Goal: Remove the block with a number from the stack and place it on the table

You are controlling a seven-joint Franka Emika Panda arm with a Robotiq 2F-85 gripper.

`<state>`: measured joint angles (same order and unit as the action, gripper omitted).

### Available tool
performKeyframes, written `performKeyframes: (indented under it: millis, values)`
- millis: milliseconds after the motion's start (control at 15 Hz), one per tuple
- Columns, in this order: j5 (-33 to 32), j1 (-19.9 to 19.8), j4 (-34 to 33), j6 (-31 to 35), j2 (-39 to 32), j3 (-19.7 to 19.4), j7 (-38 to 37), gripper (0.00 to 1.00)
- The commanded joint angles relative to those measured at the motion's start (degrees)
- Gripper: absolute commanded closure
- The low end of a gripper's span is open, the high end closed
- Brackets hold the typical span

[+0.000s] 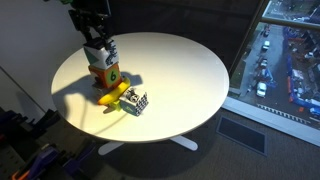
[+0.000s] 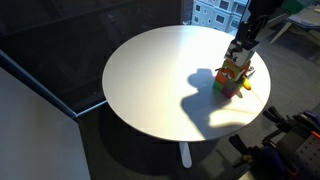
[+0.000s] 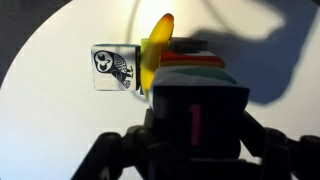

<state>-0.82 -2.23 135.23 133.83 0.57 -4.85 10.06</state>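
In the wrist view, a black-and-white patterned cube (image 3: 113, 68) is seen at the left on the white tabletop (image 3: 45, 105), with a curved yellow piece (image 3: 157, 48) just beside it. Further right, the block with a number (image 3: 195, 118), its dark face marked with a red 1, is between the closing jaws of the pincer (image 1: 101, 50). The block is seated atop the stack (image 1: 104, 68), above the orange cube (image 1: 101, 76).
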Motion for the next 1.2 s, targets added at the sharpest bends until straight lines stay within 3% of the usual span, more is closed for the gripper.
performKeyframes:
  millis: [0,467,1133]
  values:
    - [-1.3,-0.6,0.1,0.2,0.3,0.4,-1.7,0.5]
    - [-1.0,0.0,0.1,-3.5,4.6,1.2,-3.5,0.91]
    - [0.5,2.3,0.0,-7.2,9.5,4.7,-8.2,0.92]
